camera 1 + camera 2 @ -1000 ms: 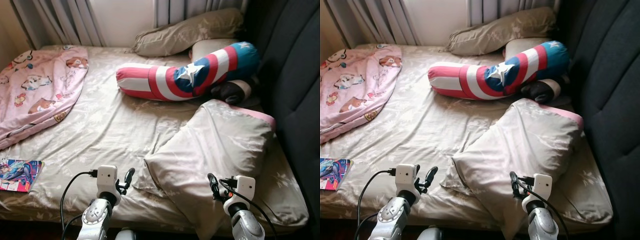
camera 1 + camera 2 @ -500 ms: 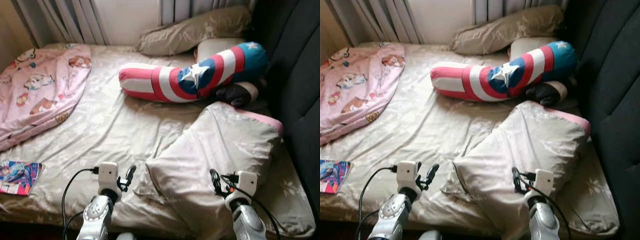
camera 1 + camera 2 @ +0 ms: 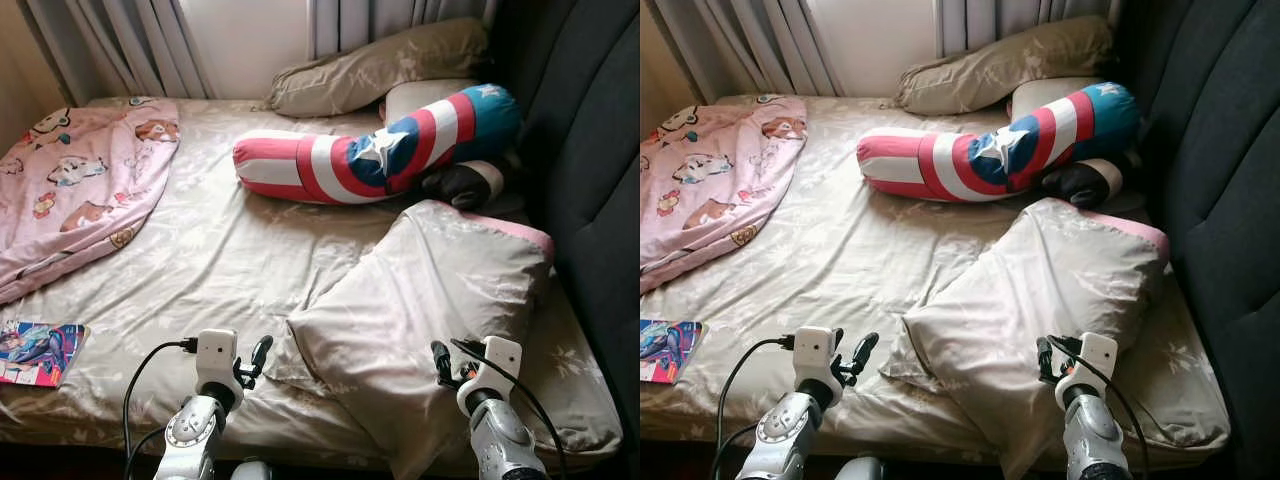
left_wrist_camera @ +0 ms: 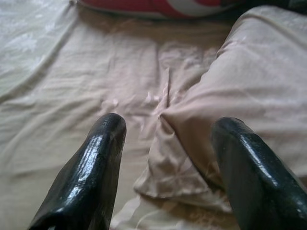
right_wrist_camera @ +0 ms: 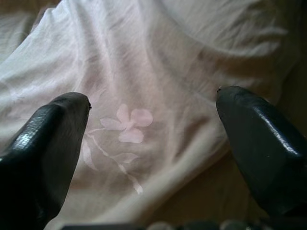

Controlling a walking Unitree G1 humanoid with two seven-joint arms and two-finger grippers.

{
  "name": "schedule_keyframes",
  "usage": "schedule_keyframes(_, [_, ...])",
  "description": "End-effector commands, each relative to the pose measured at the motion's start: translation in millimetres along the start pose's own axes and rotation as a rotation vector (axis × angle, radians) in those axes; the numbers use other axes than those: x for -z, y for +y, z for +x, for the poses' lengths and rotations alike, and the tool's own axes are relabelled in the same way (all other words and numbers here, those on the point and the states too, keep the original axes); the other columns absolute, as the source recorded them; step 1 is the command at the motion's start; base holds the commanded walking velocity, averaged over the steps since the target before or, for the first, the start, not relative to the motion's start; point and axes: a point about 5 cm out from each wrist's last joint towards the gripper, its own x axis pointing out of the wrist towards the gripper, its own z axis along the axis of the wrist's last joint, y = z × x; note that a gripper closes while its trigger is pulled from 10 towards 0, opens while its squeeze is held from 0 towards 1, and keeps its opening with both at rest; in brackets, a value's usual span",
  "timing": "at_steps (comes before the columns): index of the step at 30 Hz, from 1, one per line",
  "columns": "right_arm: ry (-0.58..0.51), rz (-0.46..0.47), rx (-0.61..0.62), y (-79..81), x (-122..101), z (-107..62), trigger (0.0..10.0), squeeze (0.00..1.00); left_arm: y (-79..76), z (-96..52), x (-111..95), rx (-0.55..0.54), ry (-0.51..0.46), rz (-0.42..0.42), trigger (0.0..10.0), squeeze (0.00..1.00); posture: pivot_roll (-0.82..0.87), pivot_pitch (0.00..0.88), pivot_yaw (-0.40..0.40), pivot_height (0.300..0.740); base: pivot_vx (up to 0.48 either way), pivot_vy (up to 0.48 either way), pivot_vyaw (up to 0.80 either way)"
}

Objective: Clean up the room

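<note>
Daylit, head views sharp.
Soft window light from beyond the bed (image 3: 210,250); wrist views dimmer, near black fingers (image 4: 91,172) blurred, faintly glossy.

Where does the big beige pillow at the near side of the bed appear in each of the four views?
Left eye view: beige pillow, lower right, between the grippers.
Right eye view: lower centre-right.
Left wrist view: its corner past the fingers.
Right wrist view: floral fabric under the open fingers.
Shared landmark: the red striped bolster, also in the left wrist view.
</note>
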Motion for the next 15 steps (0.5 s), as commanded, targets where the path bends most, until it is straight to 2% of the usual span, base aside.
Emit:
schedule_keyframes(1, [0.03, 0.031, 0.021, 0.0, 3.7, 0.2, 10.0, 1.0, 5.8, -1.3, -3.6, -0.002, -0.005, 0.012, 10.0, 0.0, 0.07, 0.095, 0.023, 0.662, 0.0, 0.0, 0.0])
schedule_keyframes(10, [0.045, 0.091, 0.108, -5.9, 5.2, 0.3, 10.0, 1.0, 13.5, -9.1, -4.3, 0.006, -0.004, 0.035, 10.0, 0.0, 0.09, 0.124, 0.055, 0.662, 0.0, 0.0, 0.0])
schedule_keyframes(11, [0.049, 0.091, 0.103, -4.8, 6.9, -0.2, 10.0, 0.61, 13.8, -11.1, -3.3, 0.008, -0.001, 0.036, 10.0, 0.0, 0.09, 0.134, 0.061, 0.662, 0.0, 0.0, 0.0])
schedule_keyframes(12, [0.05, 0.09, 0.101, -4.4, 7.7, -0.5, 10.0, 0.0, 13.5, -12.3, -2.6, 0.01, 0.001, 0.037, 10.0, 0.0, 0.1, 0.138, 0.064, 0.662, 0.0, 0.0, 0.0])
schedule_keyframes(15, [0.057, 0.102, 0.11, -5.1, 10.1, -1.4, 10.0, 0.0, 12.9, -16.6, -2.2, 0.017, 0.004, 0.039, 10.0, 0.0, 0.11, 0.155, 0.075, 0.662, 0.0, 0.0, 0.0])
